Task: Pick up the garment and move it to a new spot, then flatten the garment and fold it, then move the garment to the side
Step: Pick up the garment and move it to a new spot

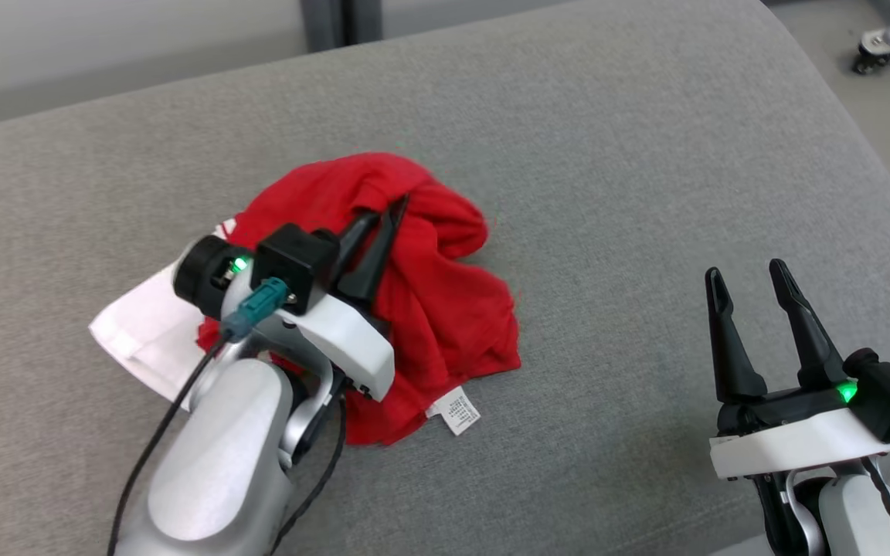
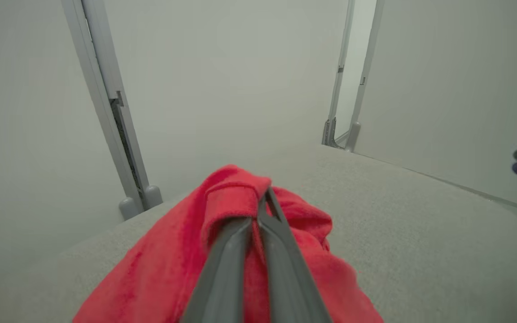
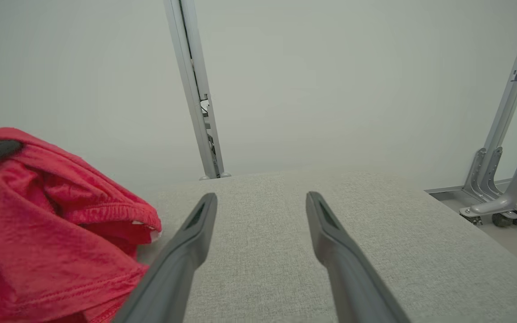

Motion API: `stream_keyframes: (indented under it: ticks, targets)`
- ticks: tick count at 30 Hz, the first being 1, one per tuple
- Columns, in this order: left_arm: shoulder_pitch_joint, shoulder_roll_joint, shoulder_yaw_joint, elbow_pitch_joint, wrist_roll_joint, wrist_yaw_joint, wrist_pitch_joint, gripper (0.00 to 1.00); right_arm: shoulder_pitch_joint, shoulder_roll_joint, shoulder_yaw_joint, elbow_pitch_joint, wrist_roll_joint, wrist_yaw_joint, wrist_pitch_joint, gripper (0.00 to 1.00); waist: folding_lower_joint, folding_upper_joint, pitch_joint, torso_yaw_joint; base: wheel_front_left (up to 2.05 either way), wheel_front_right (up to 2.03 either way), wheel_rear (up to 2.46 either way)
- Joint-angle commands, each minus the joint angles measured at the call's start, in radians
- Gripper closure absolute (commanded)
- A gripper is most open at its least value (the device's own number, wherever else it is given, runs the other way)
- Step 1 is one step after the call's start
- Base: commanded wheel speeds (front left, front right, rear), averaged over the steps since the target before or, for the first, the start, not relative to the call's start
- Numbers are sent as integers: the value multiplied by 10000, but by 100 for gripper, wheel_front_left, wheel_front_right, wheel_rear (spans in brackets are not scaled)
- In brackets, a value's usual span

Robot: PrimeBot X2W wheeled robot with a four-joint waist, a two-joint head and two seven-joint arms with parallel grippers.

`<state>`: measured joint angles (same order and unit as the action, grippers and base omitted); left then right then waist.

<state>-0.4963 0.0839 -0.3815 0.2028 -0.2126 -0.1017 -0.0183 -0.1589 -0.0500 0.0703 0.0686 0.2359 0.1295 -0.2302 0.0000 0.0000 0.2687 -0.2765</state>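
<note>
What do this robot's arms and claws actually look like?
Silvery-grey arms with white wrist shells. The left claw and right claw each have two long, tapering black fingers. Each wrist carries a green light, a teal plug and black cables.

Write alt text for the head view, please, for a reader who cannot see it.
The left gripper, jaws shut, pinches a fold of a crumpled red garment on a grey cloth-covered table top. The right gripper is to the right, jaws open, apart from the garment.
</note>
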Motion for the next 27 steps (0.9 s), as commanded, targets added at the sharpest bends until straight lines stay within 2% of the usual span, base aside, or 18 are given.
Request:
stream_keyframes:
  ticks: [1,7,8,9,10,11,15,18,27]
  targets:
    - [-146,-32,-179,535,-122,-67,-69,100,-194,-25,11,59,102,21,-121,0,0,0,403,-367,0,0,0]
    - [-349,-163,-760,1847,-405,-178,-307,100,-359,-26,64,252,210,21,-265,0,0,0,615,-432,0,0,0]
    - [-352,-174,-854,2003,-542,-197,-327,94,-359,-26,48,282,203,23,-281,0,0,0,597,-387,0,0,0]
    - [-368,-193,-959,2118,-647,-206,-383,58,-344,-25,23,307,191,21,-291,0,0,0,555,-314,0,0,0]
    - [-368,-193,-959,2118,-647,-206,-383,58,-344,-25,23,307,191,21,-291,0,0,0,555,-314,0,0,0]
    - [-364,-205,-1067,2205,-724,-214,-451,0,-330,-25,3,328,179,23,-299,0,0,0,500,-231,0,0,0]
    - [-131,-213,-1279,2364,-880,-228,-756,0,-286,-30,-35,385,-15,23,-292,0,0,0,180,148,0,0,0]
    - [231,-156,-1202,2198,-974,-71,-1007,0,-167,-32,-166,352,-207,21,-224,0,0,0,-105,543,0,0,0]
    - [1479,352,-2,1222,-1578,953,-1748,0,183,-32,-384,73,-538,21,215,0,0,0,-830,1725,0,0,0]
